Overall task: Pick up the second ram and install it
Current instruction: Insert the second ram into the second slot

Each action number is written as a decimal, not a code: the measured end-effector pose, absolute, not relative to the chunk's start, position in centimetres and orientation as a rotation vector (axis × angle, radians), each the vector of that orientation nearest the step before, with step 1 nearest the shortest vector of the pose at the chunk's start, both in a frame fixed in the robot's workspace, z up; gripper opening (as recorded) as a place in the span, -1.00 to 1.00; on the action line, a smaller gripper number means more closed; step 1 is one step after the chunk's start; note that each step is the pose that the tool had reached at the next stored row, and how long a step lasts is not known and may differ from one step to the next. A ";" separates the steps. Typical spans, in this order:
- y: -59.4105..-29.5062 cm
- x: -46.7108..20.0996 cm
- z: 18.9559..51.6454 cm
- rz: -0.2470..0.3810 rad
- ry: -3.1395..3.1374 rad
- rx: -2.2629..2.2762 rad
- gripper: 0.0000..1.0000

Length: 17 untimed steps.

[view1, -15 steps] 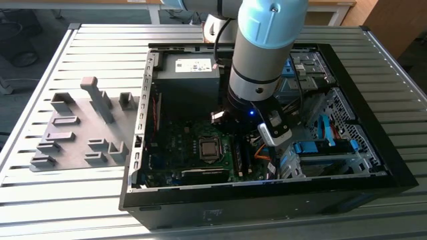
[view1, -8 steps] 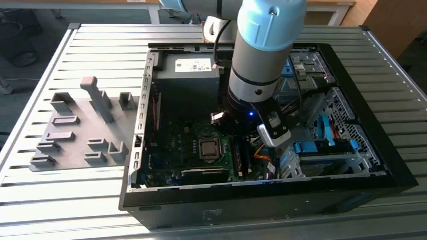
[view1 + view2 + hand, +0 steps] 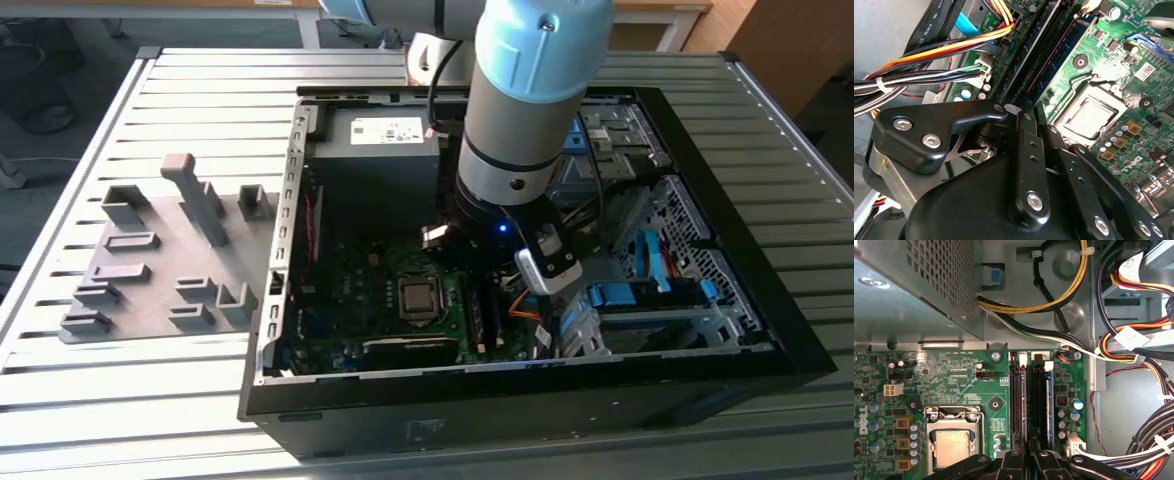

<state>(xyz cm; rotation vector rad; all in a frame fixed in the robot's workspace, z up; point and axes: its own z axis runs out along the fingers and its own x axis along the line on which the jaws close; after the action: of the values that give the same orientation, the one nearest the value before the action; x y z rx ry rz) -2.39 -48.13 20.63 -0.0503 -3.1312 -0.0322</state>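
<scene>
Black jointed gripper (image 3: 1016, 112) links sit closest to us in both wrist views, and we see the two fingers (image 3: 1014, 460) drawn close together, pinching the near end of the second ram (image 3: 1027, 62), a long thin dark circuit-board stick. We see this stick standing on edge along the black memory slots (image 3: 1038, 405) of the green motherboard (image 3: 954, 385), just beside a blue slot (image 3: 1049, 400); how deep it sits in its slot we cannot tell.

On the other side of the slots from the blue one we find the square silver processor in its metal frame (image 3: 951, 447). A bundle of orange, yellow, black and white cables (image 3: 929, 60) runs past the slots on the blue slot's side, with white ties around it.

In the exterior view we see the pale blue and grey robot arm (image 3: 534, 100) reaching straight down into the open black computer case (image 3: 534, 400), its lower end over the motherboard. The case lies on a slatted grey metal table (image 3: 134, 400). On the exterior view's left, well apart from the arm, we see a flat grey plastic plate with grey holder blocks (image 3: 160, 260) lying beside the case
</scene>
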 end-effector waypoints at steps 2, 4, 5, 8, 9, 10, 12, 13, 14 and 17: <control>-48.1 -2.4 20.6 -0.032 -3.131 -0.050 -0.72; -48.1 -2.4 20.6 -0.032 -3.131 -0.050 -0.72; -48.1 -2.4 20.6 -0.032 -3.131 -0.050 -0.72; -48.1 -2.4 20.6 -0.032 -3.131 -0.050 -0.70; -48.1 -2.4 20.6 -0.032 -3.131 -0.050 -0.70; -48.1 -2.4 20.6 -0.032 -3.131 -0.050 -0.58; -48.1 -2.4 20.6 -0.032 -3.131 -0.050 -0.58; -48.1 -2.4 20.6 -0.032 -3.131 -0.050 -0.58; -48.1 -2.4 20.6 -0.032 -3.131 -0.050 -0.58; -48.1 -2.4 21.0 -0.032 -3.131 -0.050 -0.58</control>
<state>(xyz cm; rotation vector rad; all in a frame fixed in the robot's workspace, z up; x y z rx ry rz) -2.39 -48.13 21.01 -0.0504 -3.1313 -0.0320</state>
